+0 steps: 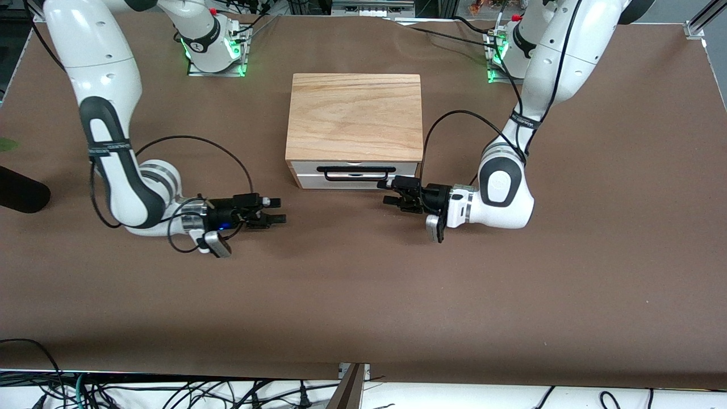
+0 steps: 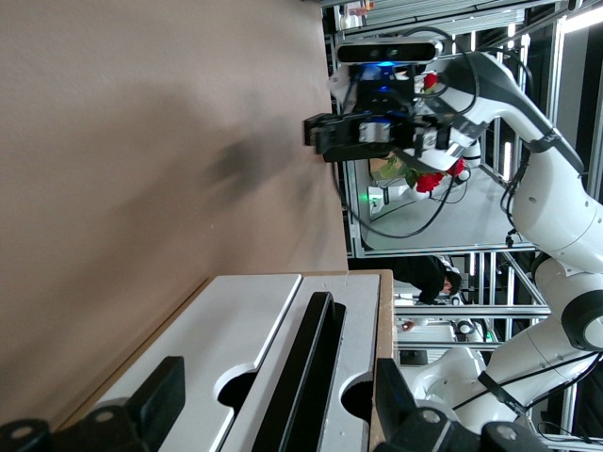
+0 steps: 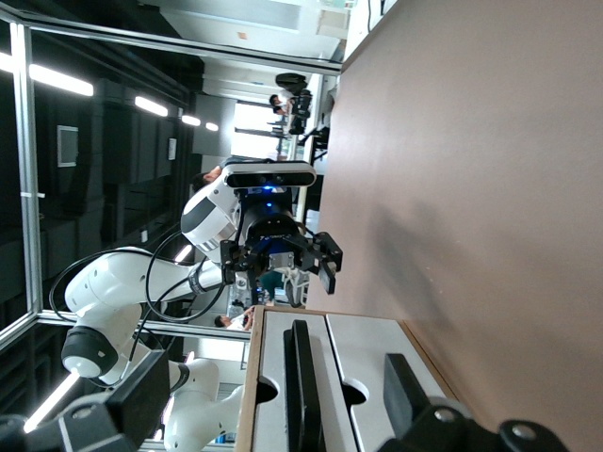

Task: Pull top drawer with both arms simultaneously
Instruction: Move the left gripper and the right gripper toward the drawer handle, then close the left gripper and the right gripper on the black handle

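Both arms bent low over the desk (image 1: 363,295), forearms lying nearly level, tools turned sideways toward the box from either end.

Left tool (image 1: 388,191) just off the drawer-front corner at the left arm's end of the desk, close to the end of the handle (image 1: 356,172), fingers apart, nothing between them. In the left wrist view, two blunt black fingers (image 2: 160,391) spread either side of the drawer face, no contact with the bar visible.

Right tool (image 1: 277,210) low over bare desk toward the right arm's end, just a little apart from the box, released and holding nothing; fingers seen parted in the right wrist view (image 3: 400,377).

Top drawer (image 1: 355,173) shut, flush under the wooden box top (image 1: 355,116), facing the front camera near the middle of the desk. Smooth white front panel, long thin black wire bar handle with bent ends. Box top pale with flowing grain, square-cornered. Desk surface matte brown, paper-like.

From the wrists only: rounded cut-outs in the white panel under the handle (image 2: 301,377), and each arm's view of the other tool hanging farther off with a camera bar on it. From the front: green lights at both bases, black cables looping from the wrists.
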You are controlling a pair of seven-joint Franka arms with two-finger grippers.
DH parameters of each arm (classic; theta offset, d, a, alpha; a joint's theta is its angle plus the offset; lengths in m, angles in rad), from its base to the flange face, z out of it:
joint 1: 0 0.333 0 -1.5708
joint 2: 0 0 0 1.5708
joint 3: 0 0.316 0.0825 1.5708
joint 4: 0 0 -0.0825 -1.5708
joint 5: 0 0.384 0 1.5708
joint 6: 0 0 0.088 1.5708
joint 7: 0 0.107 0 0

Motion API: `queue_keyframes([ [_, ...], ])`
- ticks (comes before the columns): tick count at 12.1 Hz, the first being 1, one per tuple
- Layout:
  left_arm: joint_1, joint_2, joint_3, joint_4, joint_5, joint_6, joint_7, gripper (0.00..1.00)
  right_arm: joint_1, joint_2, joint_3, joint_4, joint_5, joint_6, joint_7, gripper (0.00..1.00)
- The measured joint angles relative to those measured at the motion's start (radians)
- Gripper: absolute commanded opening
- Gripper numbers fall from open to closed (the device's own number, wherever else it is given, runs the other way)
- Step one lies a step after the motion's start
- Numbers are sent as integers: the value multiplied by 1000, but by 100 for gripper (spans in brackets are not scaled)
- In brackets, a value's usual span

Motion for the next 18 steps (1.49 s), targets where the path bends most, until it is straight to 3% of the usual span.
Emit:
queue_keyframes([
  [2, -2, 7, -3, -4, -1, -18, 8, 77, 30, 19, 1, -23, 26, -31, -24, 100],
  [5, 1, 11, -10, -50, -32, -53, 30, 56, 51, 24, 2, -65, 41, -75, -28, 100],
  [7, 1, 12, -21, -73, -63, -55, 65, 35, 68, 25, 4, -90, 61, -90, -31, 100],
  [9, 2, 12, -24, -76, -66, -55, 70, 24, 103, 25, 5, -111, 115, -91, -41, 100],
  [12, 18, 12, -23, -77, -66, -72, 72, 18, 155, 25, 5, -117, 175, -58, -50, 98],
  [15, 27, 22, -25, -77, -78, -92, 91, 18, 160, 25, 2, -124, 177, -51, -50, 98],
  [17, 27, 23, -25, -77, -78, -92, 91, 0, 160, 25, 1, -137, 177, -51, -51, 92],
  [18, 27, 23, -25, -77, -78, -93, 91, 0, 161, 26, 1, -144, 177, -51, -57, 87],
])
